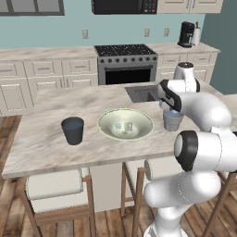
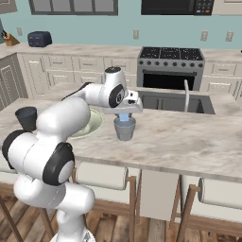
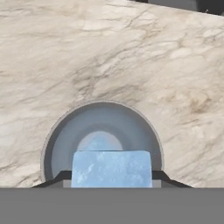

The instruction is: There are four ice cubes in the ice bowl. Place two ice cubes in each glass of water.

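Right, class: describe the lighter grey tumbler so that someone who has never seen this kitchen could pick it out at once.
Start at the marble island counter with the wide cream-green bowl in its middle. The lighter grey tumbler stands just past the bowl on the sink side, directly under the gripper, which holds an ice cube above it. The dark charcoal tumbler beyond the bowl's other side is much darker.

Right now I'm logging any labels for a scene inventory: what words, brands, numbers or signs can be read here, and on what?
None can be read.
Microwave: its keypad is too small and blurred to read.
Coffee maker, toaster, stove: no legible marks.
Ice cube, grey glass, dark glass, bowl: plain.
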